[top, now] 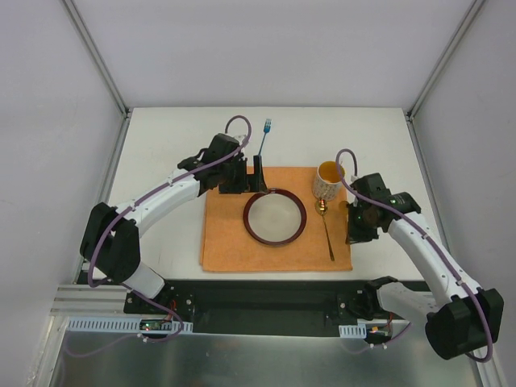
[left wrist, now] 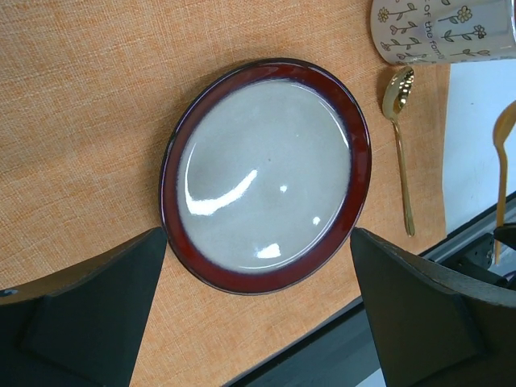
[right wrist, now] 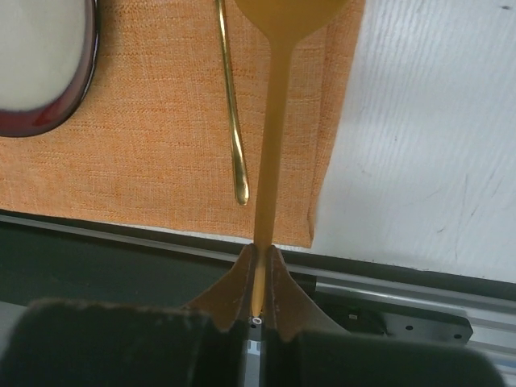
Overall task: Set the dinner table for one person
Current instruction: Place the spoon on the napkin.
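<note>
The white dinner table (top: 161, 153) bears an orange placemat (top: 230, 242). On the mat lie a plate with a dark red rim (top: 275, 218), a gold spoon (top: 326, 230) and a flowered mug (top: 328, 179) with a yellow inside. A blue fork (top: 265, 135) lies on the table behind the mat. My left gripper (top: 246, 181) is open and empty, just behind the plate (left wrist: 266, 173). My right gripper (top: 353, 227) is shut on the thin handle of a gold utensil (right wrist: 272, 129), held above the mat's right edge beside the spoon (right wrist: 230, 97). Its working end is cut off.
Grey frame posts (top: 419, 105) stand at the table's back corners, with white walls around. A black rail (top: 266, 298) runs along the near edge, by the arm bases. Bare white tabletop (right wrist: 427, 121) lies right of the mat.
</note>
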You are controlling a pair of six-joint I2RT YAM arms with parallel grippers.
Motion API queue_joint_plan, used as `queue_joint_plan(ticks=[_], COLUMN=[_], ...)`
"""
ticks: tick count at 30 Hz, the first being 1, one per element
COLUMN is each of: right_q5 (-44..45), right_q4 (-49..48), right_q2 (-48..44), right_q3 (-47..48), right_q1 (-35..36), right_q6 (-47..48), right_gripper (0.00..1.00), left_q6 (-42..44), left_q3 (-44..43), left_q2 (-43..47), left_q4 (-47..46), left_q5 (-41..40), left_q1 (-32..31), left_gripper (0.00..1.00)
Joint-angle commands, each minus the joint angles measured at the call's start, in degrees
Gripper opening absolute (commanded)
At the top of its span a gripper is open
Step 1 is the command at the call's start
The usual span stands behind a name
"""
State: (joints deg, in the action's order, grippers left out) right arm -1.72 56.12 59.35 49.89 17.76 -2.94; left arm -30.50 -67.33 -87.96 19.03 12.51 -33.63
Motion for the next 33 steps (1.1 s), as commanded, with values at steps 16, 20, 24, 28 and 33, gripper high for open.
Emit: queue_joint_plan(ticks=[16, 20, 24, 28, 33], right_q5=[-1.27, -2.06, -2.06, -1.80, -1.19], right_q4=[-10.85, -12.87, -13.40, -13.05, -11.91], right_q2=[21.59, 24.75, 27.30, 27.92, 28.19], right_q3=[7.41, 8.21, 9.61, 10.40, 10.76], right_q1=[8.26, 8.43, 8.34, 8.34, 8.43], right_q6=[-2.16, -2.07, -2.07, -2.24, -2.33], right_gripper=[0.01, 0.01, 0.01, 0.06, 0.24], left_q6=[0.80, 0.44, 0.44, 0.36, 0.09], left_q3=[5.45, 5.28, 5.28, 5.19, 4.49], left_q2=[6.49, 5.79, 5.61, 5.00, 3.85], left_q4=[-0.48, -0.48, -0.48, -0.48, -0.48], left_q5=[0.14, 1.55, 2.08, 2.69, 3.13], left_q1=[4.80, 6.47, 7.26, 7.79, 8.05], left_gripper=[0.99, 0.99, 0.99, 0.99, 0.99])
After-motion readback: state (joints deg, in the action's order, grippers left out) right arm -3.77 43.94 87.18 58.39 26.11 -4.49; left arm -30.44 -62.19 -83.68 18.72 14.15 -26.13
